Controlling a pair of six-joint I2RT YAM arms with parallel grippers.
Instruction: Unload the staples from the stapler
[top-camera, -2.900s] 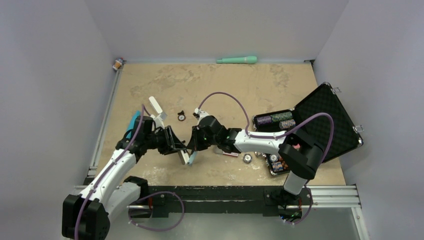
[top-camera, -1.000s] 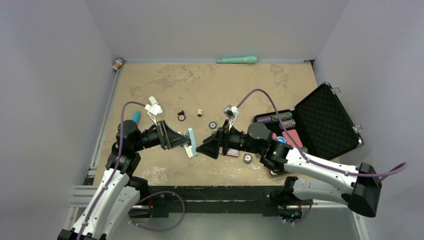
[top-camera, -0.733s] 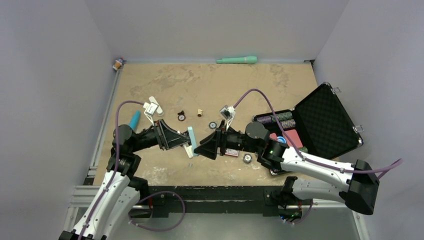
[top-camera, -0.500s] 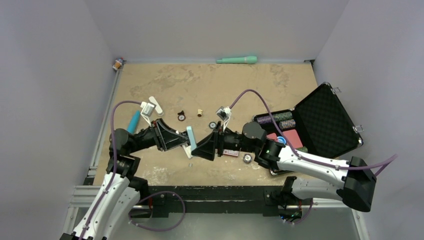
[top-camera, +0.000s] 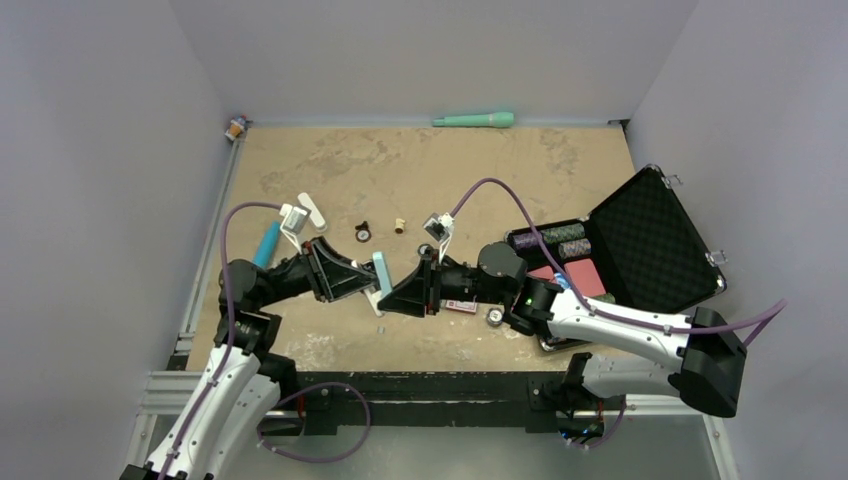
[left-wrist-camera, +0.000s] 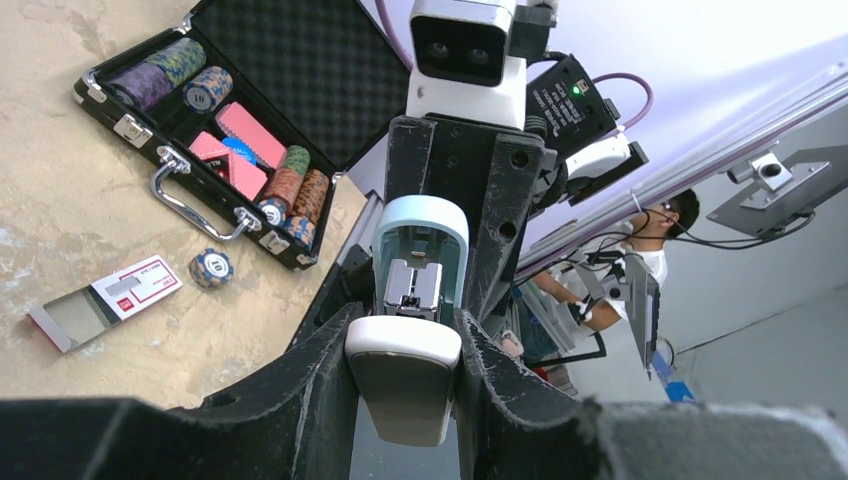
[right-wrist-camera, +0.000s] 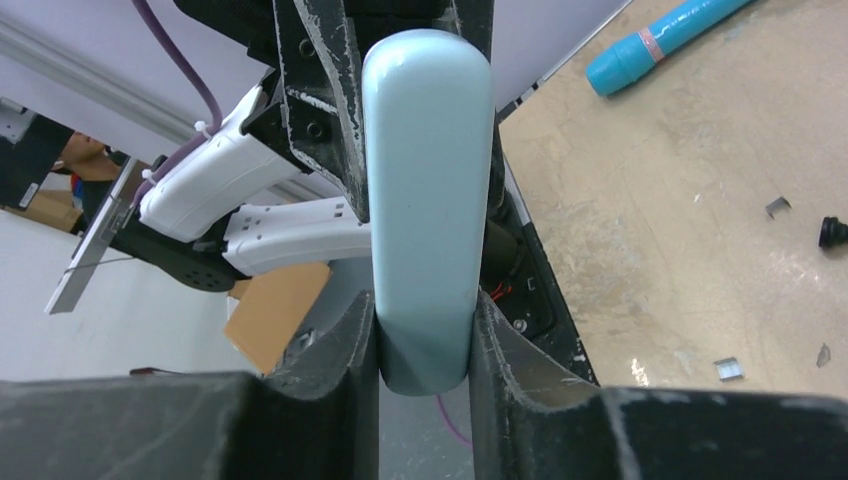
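Observation:
The stapler (top-camera: 381, 273) is held above the table between my two grippers, hinged open. My left gripper (top-camera: 366, 285) is shut on its white bar (left-wrist-camera: 403, 372). The light blue bar (left-wrist-camera: 420, 222) stands up beyond it, with a metal magazine (left-wrist-camera: 412, 290) showing inside. My right gripper (top-camera: 390, 298) faces the left one and is shut on the light blue bar (right-wrist-camera: 425, 190), whose rounded end sits between the fingers (right-wrist-camera: 350, 350). Small silvery staple bits (right-wrist-camera: 728, 368) lie on the table. I cannot tell whether the magazine holds staples.
An open black case (top-camera: 655, 240) of poker chips stands at the right. A flat box with a red-and-white label (top-camera: 460, 306) and a loose chip (top-camera: 494, 316) lie beside it. A blue marker (top-camera: 267, 243) lies left, a teal pen (top-camera: 474, 120) at the back wall.
My right gripper has risen and shut on the stapler's light blue bar. My left gripper keeps the white bar and has risen too.

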